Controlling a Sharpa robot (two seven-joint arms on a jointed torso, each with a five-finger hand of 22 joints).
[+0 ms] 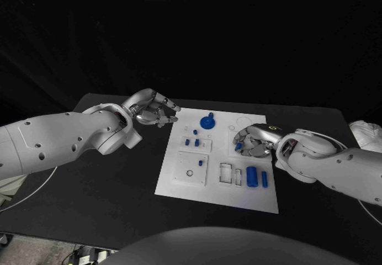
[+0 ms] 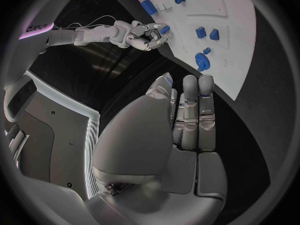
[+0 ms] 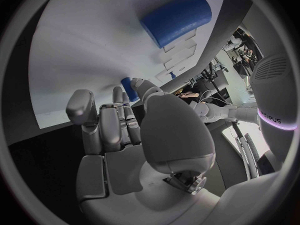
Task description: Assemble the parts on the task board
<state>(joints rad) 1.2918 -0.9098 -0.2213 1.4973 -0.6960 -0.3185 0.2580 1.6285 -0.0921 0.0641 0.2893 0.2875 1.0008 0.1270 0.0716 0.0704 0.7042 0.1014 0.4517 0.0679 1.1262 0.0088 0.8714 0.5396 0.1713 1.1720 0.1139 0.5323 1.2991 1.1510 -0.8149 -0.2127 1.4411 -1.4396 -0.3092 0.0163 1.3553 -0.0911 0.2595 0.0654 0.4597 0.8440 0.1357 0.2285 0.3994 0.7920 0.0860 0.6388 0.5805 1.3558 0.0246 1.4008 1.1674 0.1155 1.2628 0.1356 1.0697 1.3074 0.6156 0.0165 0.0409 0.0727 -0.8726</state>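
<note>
1. Right hand sits over the right side of the white board, fingers curled around a small blue part.
2. Left hand hovers just off the board's far-left corner, fingers curled together, holding nothing.
3. Other blue parts: round knob far, cylinder near-right.
4. Risk: the small part could slip or tilt on insertion, since the fingers hide it.
5. Partial lettering on the robot's body, not reliably readable.

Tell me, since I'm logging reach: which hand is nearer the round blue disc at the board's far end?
Left. The left hand hovers just beside the round blue disc, off the board's edge; the right hand sits farther along the board.
</note>
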